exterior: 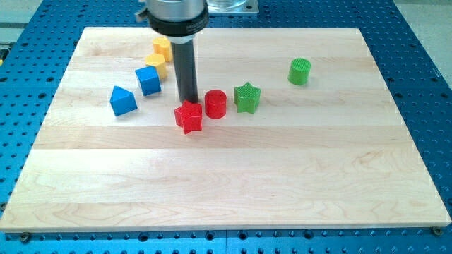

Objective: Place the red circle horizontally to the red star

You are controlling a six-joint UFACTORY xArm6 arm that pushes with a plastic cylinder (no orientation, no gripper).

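Just right of my tip (pixel 188 103): red circle (pixel 215 104); red star (pixel 188 117) touching below. No fingers, bare rod. Nudge circle gently downward, level with star.

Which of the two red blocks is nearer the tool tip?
The red star: my tip sits right at its top edge. The red circle stands off to the tip's right.

Single view, raised in front, angled down over the whole wooden board (pixel 233 183), moderately near
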